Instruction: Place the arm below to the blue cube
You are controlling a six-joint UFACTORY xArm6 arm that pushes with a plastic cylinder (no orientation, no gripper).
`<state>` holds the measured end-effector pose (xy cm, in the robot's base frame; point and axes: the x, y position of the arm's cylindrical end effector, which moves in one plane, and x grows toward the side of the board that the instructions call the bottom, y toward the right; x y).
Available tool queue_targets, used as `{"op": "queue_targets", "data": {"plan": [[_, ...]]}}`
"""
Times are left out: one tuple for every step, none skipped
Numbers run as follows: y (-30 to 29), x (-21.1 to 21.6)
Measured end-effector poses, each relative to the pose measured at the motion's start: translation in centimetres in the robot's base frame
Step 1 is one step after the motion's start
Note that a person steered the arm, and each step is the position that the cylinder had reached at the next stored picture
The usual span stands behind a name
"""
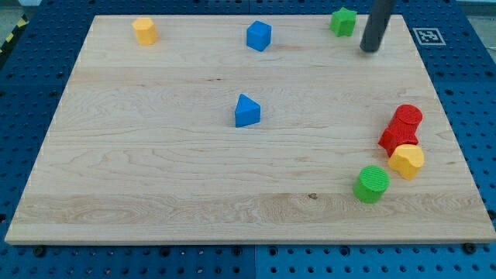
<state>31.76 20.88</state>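
Observation:
The blue cube point(259, 36) sits near the view's top, a little right of centre. A second blue block point(247, 111), wedge-like in shape, lies near the middle of the wooden board point(155, 170). My tip point(370, 49) is at the view's top right, well to the right of the blue cube and at about its height in the view. It stands just right of and slightly below a green block point(343, 21), apart from it.
A yellow block point(144, 31) sits at the top left. At the right, two red blocks point(406, 118) point(397, 138) touch a yellow block point(406, 160), with a green cylinder point(372, 184) just below-left. A marker tag point(427, 36) lies off the board's top right corner.

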Motion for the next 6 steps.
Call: {"op": "queue_targets", "data": {"plan": [[0.0,1.6],[-2.4,2.3],[-9.6,2.9],[-11.4,2.9],[-13.6,2.9],[-22.9,2.9]]}}
